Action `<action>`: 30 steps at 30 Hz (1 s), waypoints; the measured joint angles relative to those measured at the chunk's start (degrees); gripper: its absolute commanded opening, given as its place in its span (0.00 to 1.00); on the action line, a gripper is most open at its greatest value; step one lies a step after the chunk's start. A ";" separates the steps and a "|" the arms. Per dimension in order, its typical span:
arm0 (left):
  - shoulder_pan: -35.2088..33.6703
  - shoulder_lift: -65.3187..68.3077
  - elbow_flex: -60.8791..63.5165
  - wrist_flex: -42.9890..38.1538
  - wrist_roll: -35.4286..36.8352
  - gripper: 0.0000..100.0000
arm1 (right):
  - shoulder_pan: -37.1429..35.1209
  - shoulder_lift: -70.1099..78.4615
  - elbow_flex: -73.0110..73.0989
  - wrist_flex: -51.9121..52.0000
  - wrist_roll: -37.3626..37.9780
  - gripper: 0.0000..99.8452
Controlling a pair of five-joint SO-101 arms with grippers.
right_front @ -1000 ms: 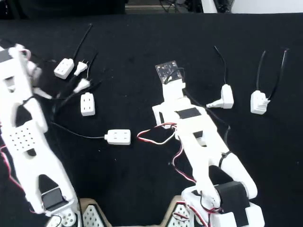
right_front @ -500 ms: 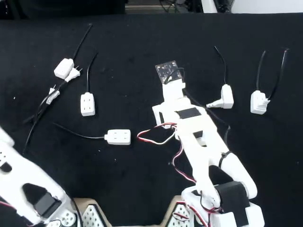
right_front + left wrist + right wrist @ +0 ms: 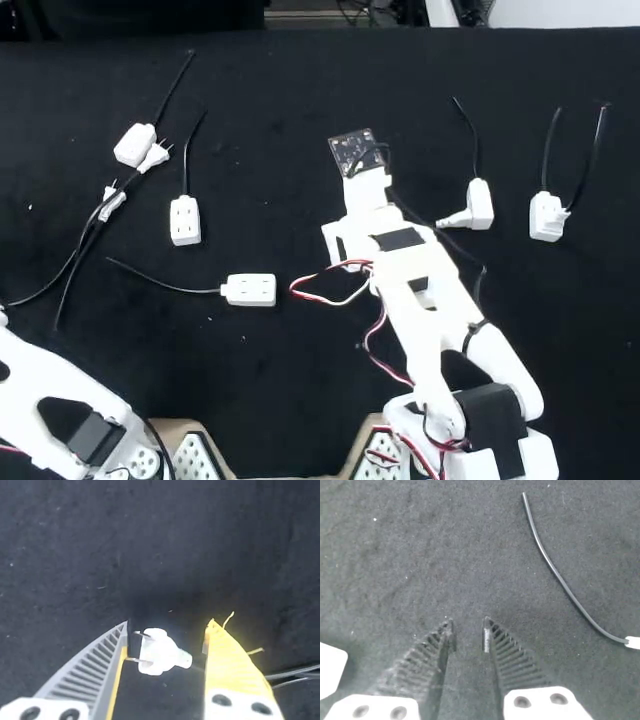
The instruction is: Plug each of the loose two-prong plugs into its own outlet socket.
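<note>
While my left pincer (image 3: 168, 624) is hanging apart, the white plug (image 3: 157, 655) is lying loose inside it, looking light and hard, so I am planning to squeeze its fat body.

place: robotics lab bench | signs: black cloth-covered table (image 3: 300, 80); two white printed arms (image 3: 420, 290) with bare servo wires (image 3: 340, 285); loose corded sockets (image 3: 185, 220) spread out; cable tangle (image 3: 360, 12) beyond far edge

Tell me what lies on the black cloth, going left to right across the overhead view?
Small plug → upright socket → sideways socket → angled plug → last plug.
</note>
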 measured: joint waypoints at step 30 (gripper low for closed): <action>-3.25 -20.22 27.60 -1.76 -11.08 0.25 | 0.00 0.00 0.26 0.00 0.00 0.08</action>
